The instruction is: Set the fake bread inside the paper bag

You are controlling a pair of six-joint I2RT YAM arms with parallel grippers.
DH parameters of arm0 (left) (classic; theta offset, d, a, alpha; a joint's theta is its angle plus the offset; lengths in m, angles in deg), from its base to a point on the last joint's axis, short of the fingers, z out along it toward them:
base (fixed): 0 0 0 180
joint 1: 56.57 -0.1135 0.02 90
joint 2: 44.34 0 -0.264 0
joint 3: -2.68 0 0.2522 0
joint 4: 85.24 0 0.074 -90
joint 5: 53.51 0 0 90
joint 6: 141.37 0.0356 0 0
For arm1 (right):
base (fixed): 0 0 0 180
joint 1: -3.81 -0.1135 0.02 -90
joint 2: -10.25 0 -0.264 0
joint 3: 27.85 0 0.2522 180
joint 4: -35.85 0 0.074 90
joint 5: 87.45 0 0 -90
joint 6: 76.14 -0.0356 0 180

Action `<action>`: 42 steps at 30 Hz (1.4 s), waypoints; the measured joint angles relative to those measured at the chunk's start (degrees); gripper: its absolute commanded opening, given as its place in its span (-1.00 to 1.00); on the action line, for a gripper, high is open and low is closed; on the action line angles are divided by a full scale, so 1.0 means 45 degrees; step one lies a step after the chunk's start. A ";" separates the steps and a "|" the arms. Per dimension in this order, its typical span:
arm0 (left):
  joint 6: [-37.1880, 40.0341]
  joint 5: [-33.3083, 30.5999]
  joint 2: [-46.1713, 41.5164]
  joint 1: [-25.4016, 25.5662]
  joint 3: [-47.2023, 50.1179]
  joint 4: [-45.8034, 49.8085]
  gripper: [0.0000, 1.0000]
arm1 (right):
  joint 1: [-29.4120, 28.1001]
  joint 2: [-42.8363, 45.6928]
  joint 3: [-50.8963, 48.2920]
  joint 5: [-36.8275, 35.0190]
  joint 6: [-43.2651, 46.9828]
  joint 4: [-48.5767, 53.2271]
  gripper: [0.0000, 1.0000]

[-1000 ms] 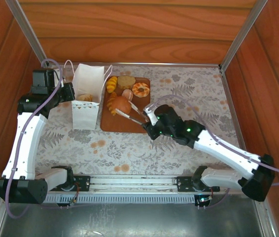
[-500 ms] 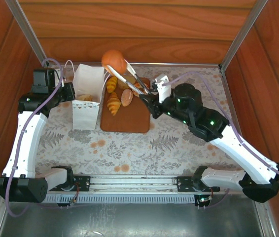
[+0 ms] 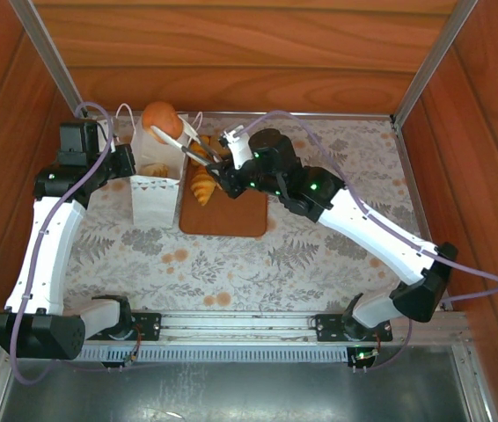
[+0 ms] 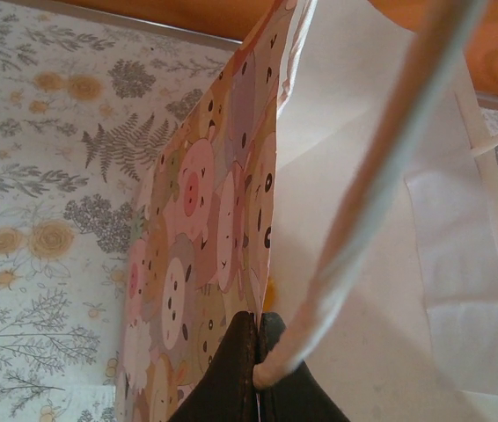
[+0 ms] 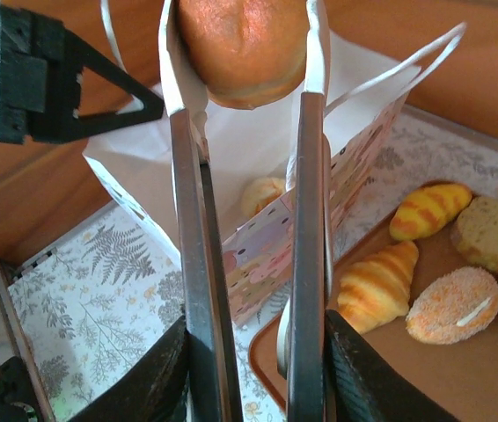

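Grip at the far left was tight: your left gripper (image 3: 124,165) had its fingers (image 4: 236,369) clenched flat together on the rim of the paper bag's (image 3: 154,200) side wall, close by a cord handle (image 4: 381,167). In your left wrist view the pastel animal print of that wall (image 4: 201,229) ran up from the pinch. The bag stood upright on the floral tablecloth (image 3: 337,255) with its mouth open upward, just left of the brown tray (image 3: 231,221).

Above the bag's mouth you had the round brown bun (image 3: 159,117) of the fake bread, lifted clear of the rim and not yet inside. It was clamped between the white tips of the long metal tongs (image 3: 187,141). Your right wrist view showed the bun (image 5: 245,44) squeezed at the top of the two blades (image 5: 306,220), with the bag's white interior (image 5: 249,141) beneath and one small golden pastry (image 5: 262,193) already lying at the bottom.

Further right, your right gripper (image 3: 221,167) was closed around the tongs' handles, squeezing them; its arm reached in across the tray. On the tray (image 5: 407,369) lay a croissant (image 5: 377,286) nearest the bag, a yellow striped roll (image 5: 429,209), a sugared round piece (image 5: 451,303) and a dull brown slice (image 5: 495,233).
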 measured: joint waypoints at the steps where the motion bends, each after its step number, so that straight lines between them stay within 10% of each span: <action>1: 0.0000 0.0010 0.0019 0.0000 0.0000 -0.0005 -1.00 | 0.0000 -0.0087 0.0005 0.0049 -0.0078 0.0092 -0.29; 16: -0.0146 0.0131 0.0194 0.0000 0.0000 -0.0160 -1.00 | 0.0000 -0.1107 0.0554 0.0243 -0.0364 0.1336 0.12; 32: -0.0253 0.0131 0.0209 0.0000 0.0185 -0.0272 -1.00 | 0.0160 0.0384 0.1171 -0.0452 0.0267 0.1647 0.13; 42: -0.0559 0.0112 0.0209 0.0000 0.0491 -0.0491 -1.00 | 0.2769 0.3109 -0.1341 -0.0855 -0.0272 0.1841 0.13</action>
